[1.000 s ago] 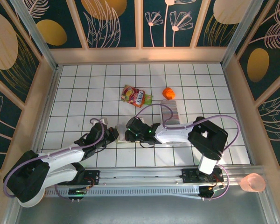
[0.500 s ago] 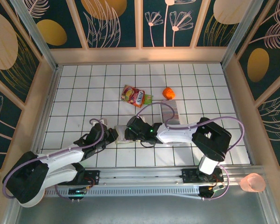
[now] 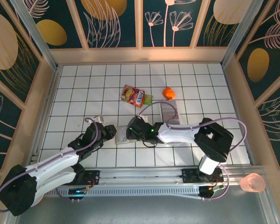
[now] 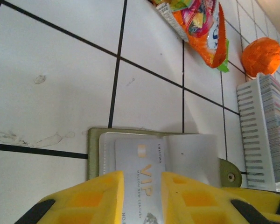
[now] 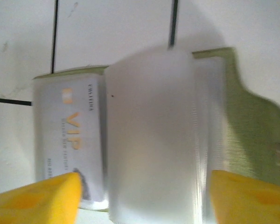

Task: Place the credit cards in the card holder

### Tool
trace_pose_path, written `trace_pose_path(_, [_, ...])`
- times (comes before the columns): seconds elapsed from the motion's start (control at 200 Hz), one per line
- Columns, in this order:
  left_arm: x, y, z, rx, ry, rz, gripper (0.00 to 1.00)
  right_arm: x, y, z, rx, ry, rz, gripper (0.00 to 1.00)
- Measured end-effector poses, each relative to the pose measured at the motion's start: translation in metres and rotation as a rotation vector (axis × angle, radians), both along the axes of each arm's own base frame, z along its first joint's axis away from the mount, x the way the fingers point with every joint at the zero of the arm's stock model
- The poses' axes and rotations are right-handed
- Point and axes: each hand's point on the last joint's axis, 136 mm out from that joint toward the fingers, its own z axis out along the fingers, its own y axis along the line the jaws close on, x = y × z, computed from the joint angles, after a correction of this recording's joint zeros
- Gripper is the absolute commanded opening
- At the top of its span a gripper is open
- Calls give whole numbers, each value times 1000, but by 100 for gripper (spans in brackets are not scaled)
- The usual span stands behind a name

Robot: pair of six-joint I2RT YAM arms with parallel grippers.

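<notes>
Tiled table bears open card holder (wrist views: VIP card).

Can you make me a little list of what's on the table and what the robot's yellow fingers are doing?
card holder: olive green, lying open
VIP card: silvery, on the holder's pale inside
credit cards: on edge in the white tray
left fingers: over the VIP card
right fingers: spread wide over the holder
other things: snack bag, orange ball

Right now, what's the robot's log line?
left gripper: over VIP card | card: lying on open card holder | right gripper: open, above it
</notes>
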Motion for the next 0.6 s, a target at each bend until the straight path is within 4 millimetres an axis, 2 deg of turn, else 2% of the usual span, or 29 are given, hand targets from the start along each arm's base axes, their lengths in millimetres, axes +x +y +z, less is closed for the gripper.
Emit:
trace_pose_path(0.145, [-6, -5, -23, 30, 77, -38, 17, 3, -18, 12, -53, -40, -28, 74])
trace_pose_path(0.265, [-9, -9, -36, 41, 125, -62, 17, 4, -20, 17, -52, -51, -32, 65])
trace_pose_path(0.39, [-9, -13, -38, 32, 131, -74, 16, 3, -19, 16, -49, -46, -25, 53])
trace_pose_path(0.601, [-8, -14, -38, 30, 128, -75, 19, 1, -10, 4, -50, -20, 6, 52])
